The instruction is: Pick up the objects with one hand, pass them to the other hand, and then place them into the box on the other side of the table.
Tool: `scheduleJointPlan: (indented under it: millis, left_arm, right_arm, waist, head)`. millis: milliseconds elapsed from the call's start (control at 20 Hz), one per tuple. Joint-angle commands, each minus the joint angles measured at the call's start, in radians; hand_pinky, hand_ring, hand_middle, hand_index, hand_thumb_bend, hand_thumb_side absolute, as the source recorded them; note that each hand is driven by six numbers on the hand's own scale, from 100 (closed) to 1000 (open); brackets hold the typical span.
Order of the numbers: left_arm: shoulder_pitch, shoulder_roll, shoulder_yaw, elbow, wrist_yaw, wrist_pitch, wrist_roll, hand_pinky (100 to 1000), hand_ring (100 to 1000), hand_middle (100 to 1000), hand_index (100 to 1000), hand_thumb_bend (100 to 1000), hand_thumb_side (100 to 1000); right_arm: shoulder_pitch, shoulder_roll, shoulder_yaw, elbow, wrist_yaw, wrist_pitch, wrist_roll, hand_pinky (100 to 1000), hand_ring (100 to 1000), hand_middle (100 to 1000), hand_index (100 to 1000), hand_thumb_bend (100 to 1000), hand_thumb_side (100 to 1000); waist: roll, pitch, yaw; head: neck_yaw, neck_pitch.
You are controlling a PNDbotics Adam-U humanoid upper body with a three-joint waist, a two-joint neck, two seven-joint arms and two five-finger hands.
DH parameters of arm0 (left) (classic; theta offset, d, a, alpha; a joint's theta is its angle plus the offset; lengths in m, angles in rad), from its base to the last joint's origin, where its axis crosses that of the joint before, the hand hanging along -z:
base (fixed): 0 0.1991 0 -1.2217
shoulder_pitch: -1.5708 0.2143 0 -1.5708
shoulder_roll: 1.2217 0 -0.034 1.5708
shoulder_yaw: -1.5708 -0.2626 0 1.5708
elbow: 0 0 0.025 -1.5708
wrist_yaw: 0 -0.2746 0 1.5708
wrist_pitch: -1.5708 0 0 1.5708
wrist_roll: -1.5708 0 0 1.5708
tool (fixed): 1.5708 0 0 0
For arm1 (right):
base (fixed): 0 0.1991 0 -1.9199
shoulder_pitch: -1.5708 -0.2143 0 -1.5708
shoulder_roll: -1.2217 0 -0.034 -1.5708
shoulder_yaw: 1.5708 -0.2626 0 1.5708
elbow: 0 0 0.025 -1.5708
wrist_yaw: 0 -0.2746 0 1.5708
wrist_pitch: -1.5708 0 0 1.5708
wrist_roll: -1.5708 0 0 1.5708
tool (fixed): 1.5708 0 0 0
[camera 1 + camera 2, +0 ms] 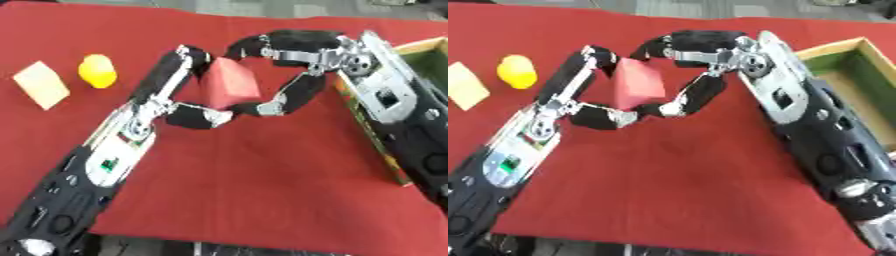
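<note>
A red block (229, 82) hangs above the middle of the red tablecloth, held between both hands. My left hand (166, 75) comes in from the lower left, with its fingers curled over the block's top left and its thumb under the bottom edge. From the right, my right hand (302, 52) curls its fingers over the block's top and its lower right side. A yellow rounded object (97, 70) and a pale tan block (41, 84) lie on the cloth at the far left. The wooden box (829, 48) with a green inside stands at the right edge, beside my right forearm.
The red cloth (254, 175) covers the table down to its front edge. My right forearm lies along the box's left wall and hides part of it.
</note>
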Motion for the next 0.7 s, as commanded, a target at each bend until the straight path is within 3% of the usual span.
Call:
scheduleJointPlan:
  millis: [50,300,700]
  left_arm:
    - [-0.028,-0.003,0.0,-0.026,-0.004,-0.004,-0.001,589,410,358,503,100,178]
    - [-0.03,-0.005,-0.004,-0.029,-0.007,-0.007,-0.004,589,410,358,503,100,177]
    - [-0.032,-0.01,-0.003,-0.024,-0.014,-0.002,0.004,598,421,372,517,100,184]
  right_arm:
    - [-0.017,-0.004,-0.003,0.004,-0.01,0.002,0.013,997,1000,687,889,302,463]
    - [-0.016,-0.002,-0.004,0.013,-0.034,0.016,0.03,985,1000,617,836,243,389]
    - [-0.015,-0.001,-0.004,0.007,-0.104,0.041,0.062,954,976,458,671,204,313]
  waist:
    - [0.003,-0.018,0.001]
    - [0.003,-0.018,0.001]
    - [0.004,-0.017,0.0]
  head:
    - [-0.003,0.006]
    - [-0.006,0.006]
    - [-0.007,0.006]
